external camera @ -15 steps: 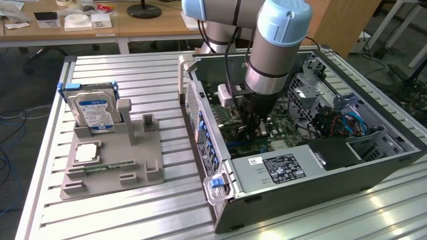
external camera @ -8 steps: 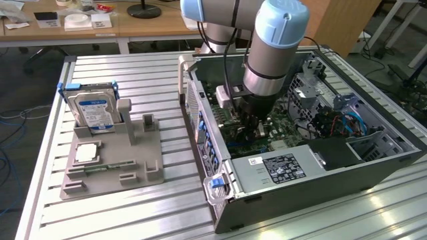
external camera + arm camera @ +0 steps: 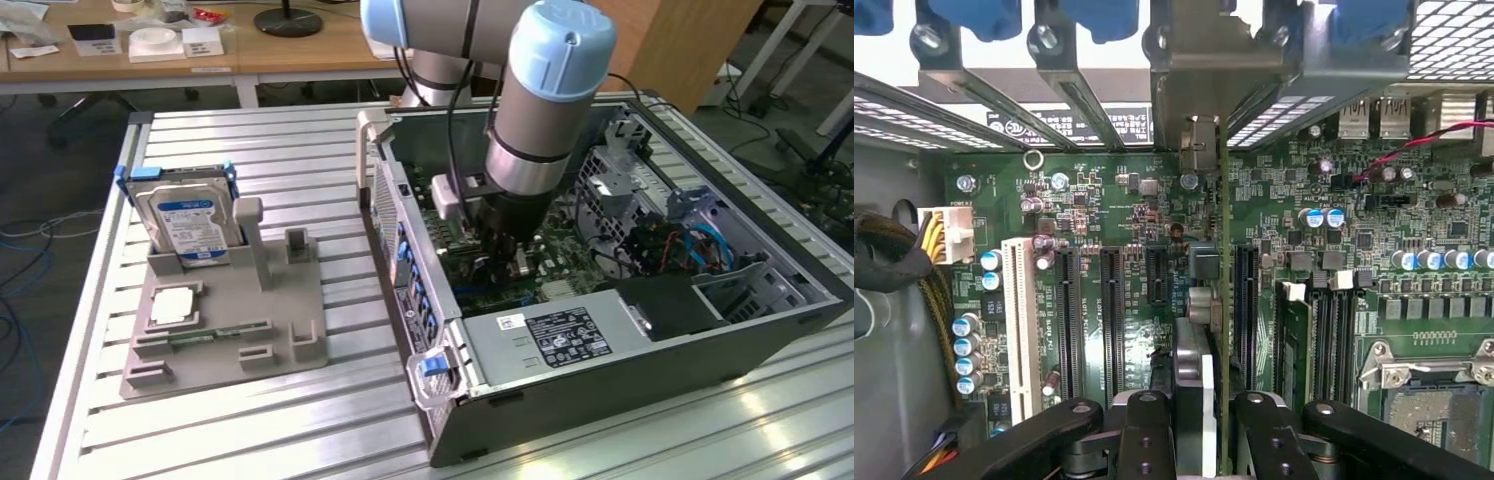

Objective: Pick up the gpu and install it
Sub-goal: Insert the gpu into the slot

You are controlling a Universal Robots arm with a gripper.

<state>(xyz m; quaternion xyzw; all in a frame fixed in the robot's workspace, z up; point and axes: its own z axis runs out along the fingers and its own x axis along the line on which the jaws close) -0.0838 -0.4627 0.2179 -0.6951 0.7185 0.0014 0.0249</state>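
Open PC case (image 3: 747,330) on slatted bench — hand (image 3: 1204,420) clamped on gpu (image 3: 1225,300), thin green board edge-on w/ metal bracket, over motherboard (image 3: 1114,210).

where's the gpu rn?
The gpu is held edge-on in the gripper, down inside the open computer case over the motherboard, between the expansion slots.

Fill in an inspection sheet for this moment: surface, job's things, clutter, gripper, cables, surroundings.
Surface: ribbed aluminium table, grey fixture tray on it.
Job's things: thin green circuit-board gpu held edge-on above the motherboard, inside the open black computer case.
Clutter: blue-labelled silver hard drive upright in the tray.
Gripper: black gripper shut on the gpu, down inside the case.
Cables: blue cables in the case; yellow wire bundle.
Surroundings: wooden desk behind.
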